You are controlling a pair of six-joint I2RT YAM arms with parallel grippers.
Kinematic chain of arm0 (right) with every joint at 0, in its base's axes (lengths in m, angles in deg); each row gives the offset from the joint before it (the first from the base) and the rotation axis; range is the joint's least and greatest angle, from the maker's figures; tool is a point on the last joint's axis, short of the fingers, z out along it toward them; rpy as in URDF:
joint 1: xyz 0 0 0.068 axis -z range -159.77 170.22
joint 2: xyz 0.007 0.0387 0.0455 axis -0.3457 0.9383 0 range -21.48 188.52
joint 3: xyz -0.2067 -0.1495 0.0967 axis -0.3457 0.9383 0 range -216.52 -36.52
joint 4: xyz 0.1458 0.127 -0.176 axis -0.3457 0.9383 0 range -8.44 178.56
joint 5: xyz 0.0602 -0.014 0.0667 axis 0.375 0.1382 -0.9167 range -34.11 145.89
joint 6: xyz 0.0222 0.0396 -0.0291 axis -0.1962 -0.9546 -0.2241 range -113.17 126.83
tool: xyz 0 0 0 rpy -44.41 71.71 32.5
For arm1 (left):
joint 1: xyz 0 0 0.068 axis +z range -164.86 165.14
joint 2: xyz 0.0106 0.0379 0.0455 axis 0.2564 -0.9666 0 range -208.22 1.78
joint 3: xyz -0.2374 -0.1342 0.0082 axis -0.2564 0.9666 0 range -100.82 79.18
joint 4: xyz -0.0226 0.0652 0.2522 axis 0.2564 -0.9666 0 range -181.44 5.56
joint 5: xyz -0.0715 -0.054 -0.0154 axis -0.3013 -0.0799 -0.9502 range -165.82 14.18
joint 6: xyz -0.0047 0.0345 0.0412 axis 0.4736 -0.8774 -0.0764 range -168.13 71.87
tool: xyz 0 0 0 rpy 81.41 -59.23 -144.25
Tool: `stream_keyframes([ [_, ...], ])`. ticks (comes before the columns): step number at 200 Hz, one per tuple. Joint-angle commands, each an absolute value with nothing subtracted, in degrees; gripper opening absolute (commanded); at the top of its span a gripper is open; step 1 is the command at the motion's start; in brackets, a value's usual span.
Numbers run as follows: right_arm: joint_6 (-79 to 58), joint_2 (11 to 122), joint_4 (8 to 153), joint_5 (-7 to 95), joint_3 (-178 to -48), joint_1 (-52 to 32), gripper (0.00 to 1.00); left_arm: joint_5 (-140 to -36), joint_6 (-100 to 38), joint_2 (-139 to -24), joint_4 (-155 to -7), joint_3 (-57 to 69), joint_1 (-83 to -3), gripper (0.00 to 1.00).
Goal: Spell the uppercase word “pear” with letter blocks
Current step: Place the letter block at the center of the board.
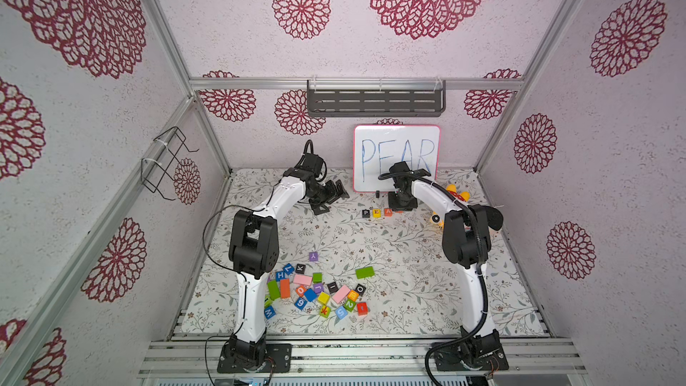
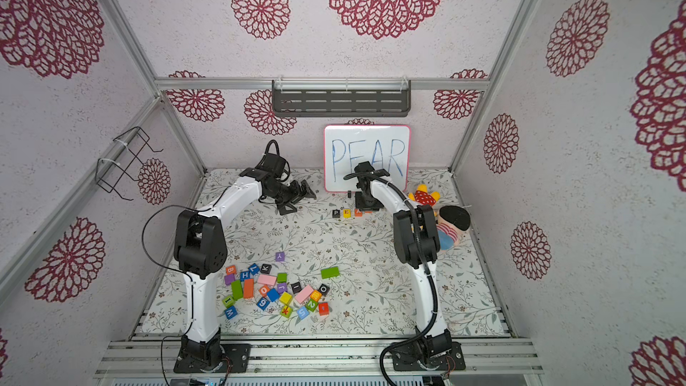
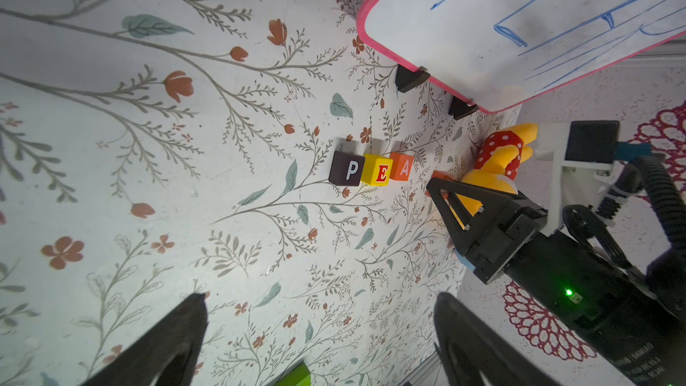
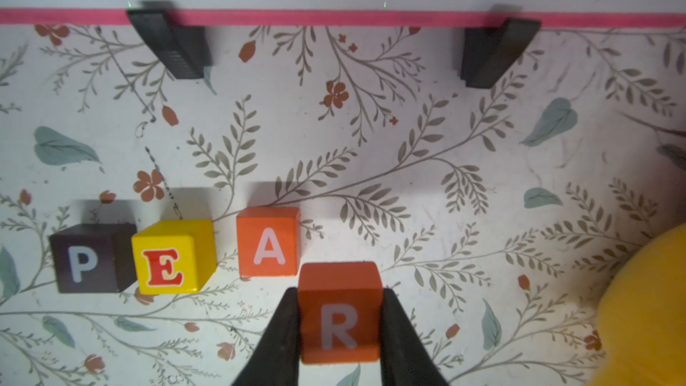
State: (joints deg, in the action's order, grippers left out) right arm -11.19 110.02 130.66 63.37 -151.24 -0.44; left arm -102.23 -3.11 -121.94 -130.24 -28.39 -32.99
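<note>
while right gripper [image 4: 339,291] clamps r cube [image 4: 339,317] by two side faces, just beside a [image 4: 268,243] | p [image 4: 87,259], e [image 4: 170,258], a in row | left gripper [image 3: 319,297] spread, empty | cube judged light, rigid, smooth; flat side faces suit grip

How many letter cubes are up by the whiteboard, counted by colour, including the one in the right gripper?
Black: 1, the P cube
Yellow: 1, the E cube
Orange-red: 2, the A cube and the R cube, held by the right gripper
Total: 4

P cube [image 4: 92,258] black, E cube [image 4: 172,256] yellow, R cube [image 4: 339,313] orange.
</note>
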Motion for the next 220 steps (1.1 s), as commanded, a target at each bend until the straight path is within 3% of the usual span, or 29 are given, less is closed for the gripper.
stream_keyframes([
  [1,-12.7,110.8,134.1,64.7,-154.6,-0.1,0.32,-103.0,-3.9,-123.6,-130.5,-29.5,-33.4,0.98],
  [220,-13.8,114.7,133.4,64.8,-156.5,1.9,0.32,-103.7,-3.7,-123.1,-129.7,-28.2,-33.0,0.98],
])
